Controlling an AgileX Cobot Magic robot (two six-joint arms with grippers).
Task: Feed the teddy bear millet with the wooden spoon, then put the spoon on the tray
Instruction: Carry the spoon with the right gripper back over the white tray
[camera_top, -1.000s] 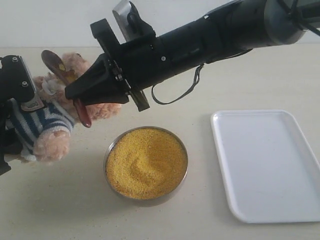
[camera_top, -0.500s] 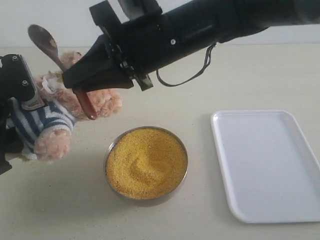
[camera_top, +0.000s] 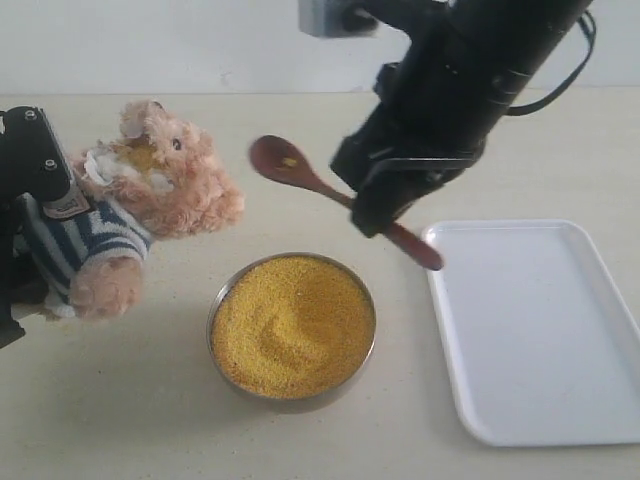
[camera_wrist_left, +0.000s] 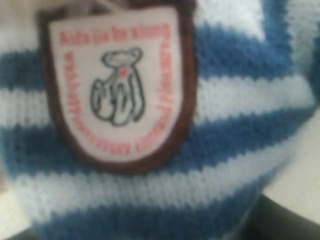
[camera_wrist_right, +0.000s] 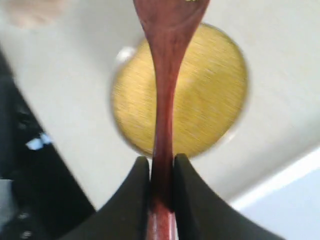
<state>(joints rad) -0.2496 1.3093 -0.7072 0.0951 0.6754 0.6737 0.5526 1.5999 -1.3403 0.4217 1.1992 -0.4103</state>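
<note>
The teddy bear (camera_top: 165, 180) leans at the left, yellow grains on its muzzle. My left gripper (camera_top: 28, 235) is shut on its striped body; the shirt and chest badge (camera_wrist_left: 117, 85) fill the left wrist view, and the fingers are hidden there. My right gripper (camera_top: 365, 205) (camera_wrist_right: 161, 162) is shut on the handle of the wooden spoon (camera_top: 320, 185) (camera_wrist_right: 167, 75), which hangs in the air above the gap between bowl and tray, its round end towards the bear with a few grains in it. The millet (camera_top: 292, 325) (camera_wrist_right: 210, 95) fills a metal bowl (camera_top: 215, 300). The white tray (camera_top: 540, 330) lies at the right.
The right arm (camera_top: 470, 70) reaches down from the upper right, over the tray's far left corner. The left arm's black body (camera_top: 30, 160) stands at the left edge. The beige tabletop (camera_top: 120, 420) runs around the bowl.
The right gripper has swung the spoon away from the bear's face, to the right and lower, to above the bowl and tray edge. The bear's face is now uncovered. The left gripper has not moved.
</note>
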